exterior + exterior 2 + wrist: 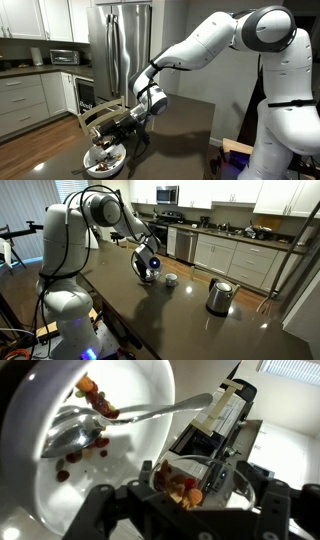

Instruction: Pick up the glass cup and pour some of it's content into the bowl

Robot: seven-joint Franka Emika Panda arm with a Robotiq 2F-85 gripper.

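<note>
My gripper (190, 512) is shut on the glass cup (218, 482), which shows close up in the wrist view. The cup is tilted with its mouth toward the bowl (150, 385). Its brownish-orange content (180, 488) lies against the cup's lower side near the rim. The wide white bowl holds dark red-brown bits and a metal spoon (130, 415). In an exterior view the gripper (130, 120) hangs just above the bowl (104, 160) at the table's near corner. In an exterior view the gripper (148, 265) hides most of the bowl.
A white handled mug (171, 279) stands just beside the gripper, and a steel kettle (219, 296) stands farther along the dark table (190, 320). A wooden chair (95, 115) is at the table edge, near the bowl. A steel fridge (125, 45) stands behind.
</note>
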